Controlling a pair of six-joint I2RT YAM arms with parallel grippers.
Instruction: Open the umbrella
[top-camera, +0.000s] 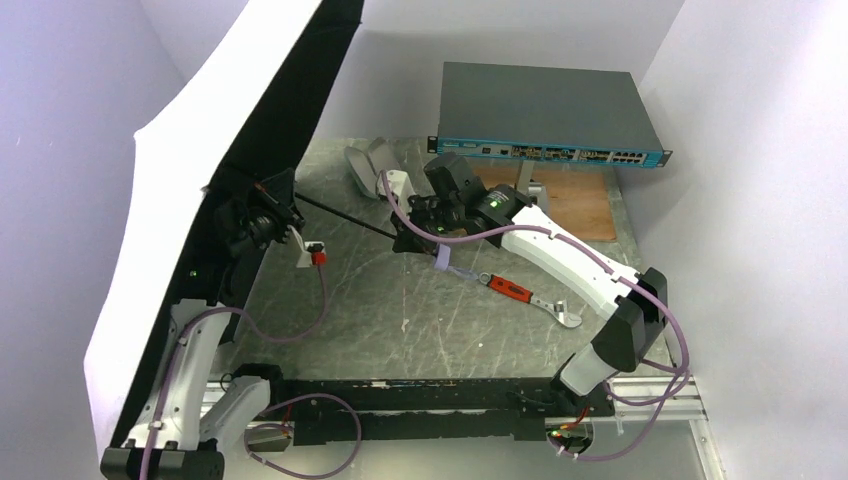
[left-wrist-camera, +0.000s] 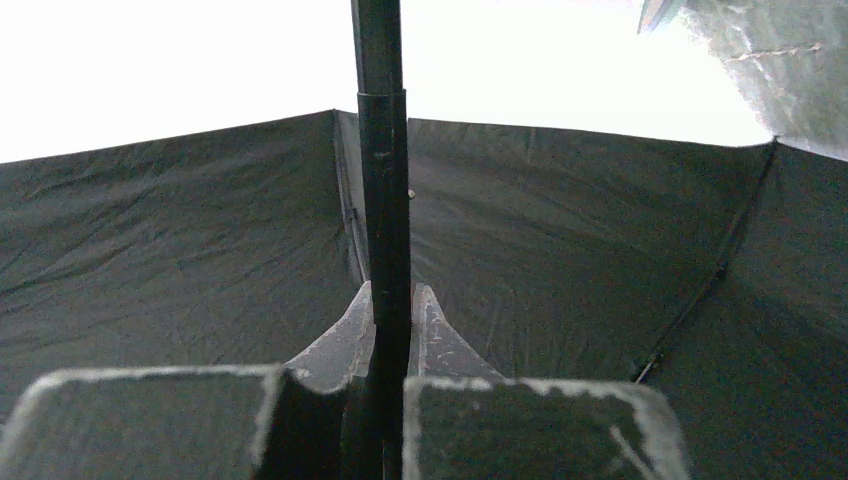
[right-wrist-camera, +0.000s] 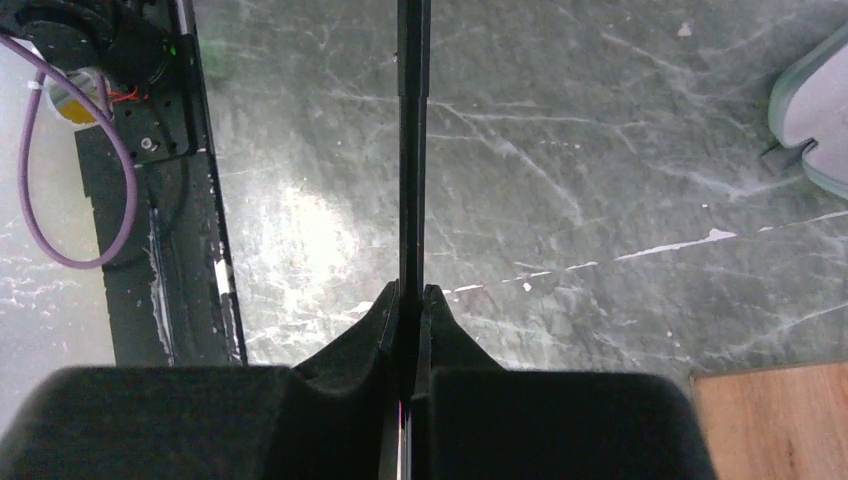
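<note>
The umbrella is spread at left. The left claw is clamped on the shaft near the canopy, and the right claw is clamped farther right, likely bracing it open.

top camera looks down from behind; both wrist cameras closely face umbrella shaft

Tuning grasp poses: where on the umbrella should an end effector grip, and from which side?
On the umbrella, grip the thin black shaft crosswise, a finger each side. It is narrow, straight and bare; the canopy is only broad fabric. The left end effector and right end effector both clamp it so.
</note>
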